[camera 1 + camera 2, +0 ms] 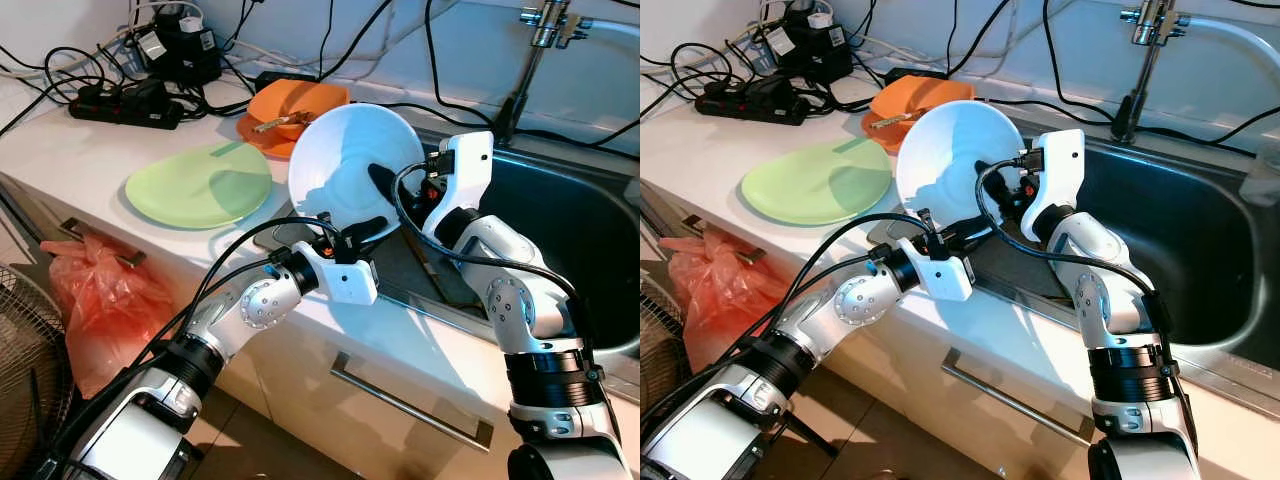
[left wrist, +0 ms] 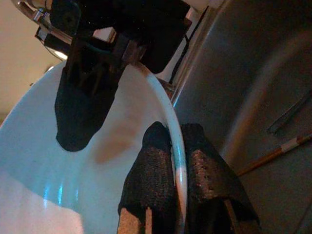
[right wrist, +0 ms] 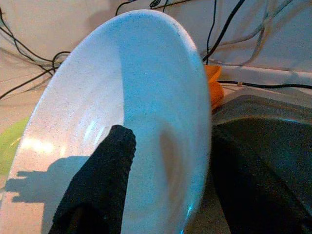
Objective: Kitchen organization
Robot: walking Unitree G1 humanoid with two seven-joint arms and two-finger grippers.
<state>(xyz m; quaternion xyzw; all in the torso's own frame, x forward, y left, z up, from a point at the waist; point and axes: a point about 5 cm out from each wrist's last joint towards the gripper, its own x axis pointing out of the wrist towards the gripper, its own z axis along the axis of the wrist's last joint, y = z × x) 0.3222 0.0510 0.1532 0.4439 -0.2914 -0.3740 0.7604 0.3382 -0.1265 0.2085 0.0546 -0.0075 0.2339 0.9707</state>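
The white bowl (image 1: 350,165) is standing tilted on edge over the near left corner of the sink (image 1: 560,215), its hollow facing the camera. The left gripper (image 1: 360,232) is pinching the bowl's lower rim, one black finger (image 2: 148,183) inside and the other outside. The right gripper (image 1: 395,180) is straddling the bowl's right rim, one finger (image 3: 100,180) lying on the inner surface and the other behind the wall; whether they are pressing is hard to tell. A green plate (image 1: 200,185) is lying on the counter (image 1: 80,150) to the left, and an orange dish (image 1: 290,110) is sitting farther back, near a black power strip (image 1: 125,103). Chopsticks (image 2: 273,155) are lying in the sink.
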